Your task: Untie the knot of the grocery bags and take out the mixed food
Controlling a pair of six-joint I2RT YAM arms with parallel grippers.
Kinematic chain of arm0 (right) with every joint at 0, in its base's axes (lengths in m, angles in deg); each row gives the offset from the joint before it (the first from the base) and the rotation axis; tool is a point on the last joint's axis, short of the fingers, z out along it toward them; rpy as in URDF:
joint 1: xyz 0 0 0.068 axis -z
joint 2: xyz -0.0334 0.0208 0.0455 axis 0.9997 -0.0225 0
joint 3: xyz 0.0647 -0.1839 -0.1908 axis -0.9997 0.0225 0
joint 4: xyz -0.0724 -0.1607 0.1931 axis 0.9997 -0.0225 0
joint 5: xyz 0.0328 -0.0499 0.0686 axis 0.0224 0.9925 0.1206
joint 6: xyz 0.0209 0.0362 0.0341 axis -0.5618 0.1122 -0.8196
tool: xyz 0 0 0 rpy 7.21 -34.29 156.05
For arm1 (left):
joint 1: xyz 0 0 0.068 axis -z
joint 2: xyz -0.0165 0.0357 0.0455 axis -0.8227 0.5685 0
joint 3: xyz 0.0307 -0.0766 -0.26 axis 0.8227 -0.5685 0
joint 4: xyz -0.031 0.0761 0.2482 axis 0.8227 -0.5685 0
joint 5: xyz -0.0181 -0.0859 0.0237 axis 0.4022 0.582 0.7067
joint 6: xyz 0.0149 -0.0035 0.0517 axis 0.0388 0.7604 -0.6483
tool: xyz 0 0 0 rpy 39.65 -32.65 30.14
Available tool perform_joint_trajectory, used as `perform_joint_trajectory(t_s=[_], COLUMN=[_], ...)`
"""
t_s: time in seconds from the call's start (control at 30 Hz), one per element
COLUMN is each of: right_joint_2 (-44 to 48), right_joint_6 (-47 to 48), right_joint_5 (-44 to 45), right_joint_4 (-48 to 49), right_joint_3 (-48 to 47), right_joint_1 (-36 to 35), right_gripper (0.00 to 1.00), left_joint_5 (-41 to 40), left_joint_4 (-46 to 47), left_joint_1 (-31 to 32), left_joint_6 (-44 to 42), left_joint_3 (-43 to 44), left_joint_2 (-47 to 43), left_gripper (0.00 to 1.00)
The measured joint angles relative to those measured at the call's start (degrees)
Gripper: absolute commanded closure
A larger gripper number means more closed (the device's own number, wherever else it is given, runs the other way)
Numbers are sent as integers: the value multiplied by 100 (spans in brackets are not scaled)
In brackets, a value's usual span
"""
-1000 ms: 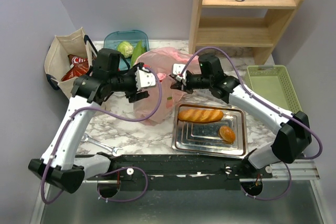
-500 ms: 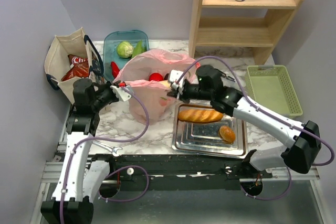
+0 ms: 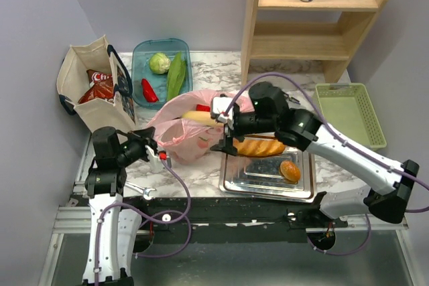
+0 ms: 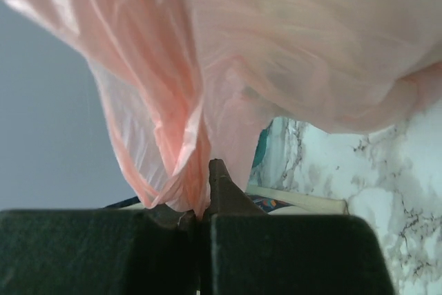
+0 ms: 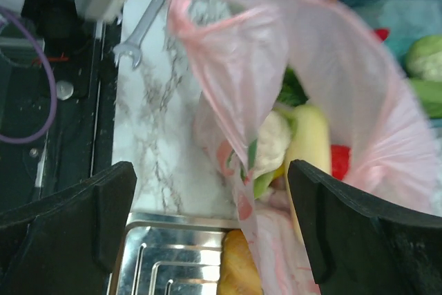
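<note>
On a marble table [image 3: 194, 172], a pink plastic bag [image 3: 181, 128] lies slumped with its mouth open. It sits between the left claw [image 3: 159, 157] and a steel tray [image 3: 268, 193], in front of a blue tray [image 3: 137, 55]. The left claw [image 4: 204, 215], low at the bag's near left corner, is clamped tight on a bunched handle [image 4: 183, 170] of the thin plastic, which rises from between its fingers. The right claw [image 3: 220, 127] hovers at the bag's right rim, fingers [image 5: 76, 219] spread wide and gripping nothing. Its wrist camera looks down between them into the opening. Inside are a pale long vegetable [image 5: 309, 136], a cauliflower [image 5: 271, 136] beside it and something red [image 5: 338, 160] too blurred to name. A baguette [image 3: 263, 147] and a bun [image 3: 289, 171] rest on the steel tray, the baguette just beside the bag. A canvas tote [image 3: 84, 72] stands at the table's far left, apart from the pink bag, with red chip bags [image 3: 99, 85] showing in its top. A wrench [image 3: 137, 189] lies on the marble near the left arm.
</note>
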Motion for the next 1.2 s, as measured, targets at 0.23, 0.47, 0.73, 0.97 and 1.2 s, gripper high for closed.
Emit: perform_joint_trajectory(t_s=[0.23, 0.47, 0.73, 0.97, 1.2], right_joint_2=[313, -931, -2345, -2347, -2391], right_joint_6=[162, -258, -50, -435, -1681], right_joint_5=[74, 570, 280, -44, -1032], right_joint_4=[-170, -70, -1156, -1333, -1036], right_joint_3=[-748, -1587, -2059, -2092, -2470], right_joint_1=[407, 1510, 1550, 1550, 1550], right_gripper=[0, 0, 64, 99, 99], left_joint_5=[79, 181, 190, 94, 715], left_joint_4=[-374, -739, -1539, -2535, -3104], left_joint_1=[-59, -87, -90, -90, -68], left_joint_6=[-1165, -1659, -1239, 837, 4122], left_joint_3=[-542, -457, 186, 2608, 6188], left_joint_2=[-205, -411, -560, -90, 2146], left_gripper=[93, 85, 41, 5, 4])
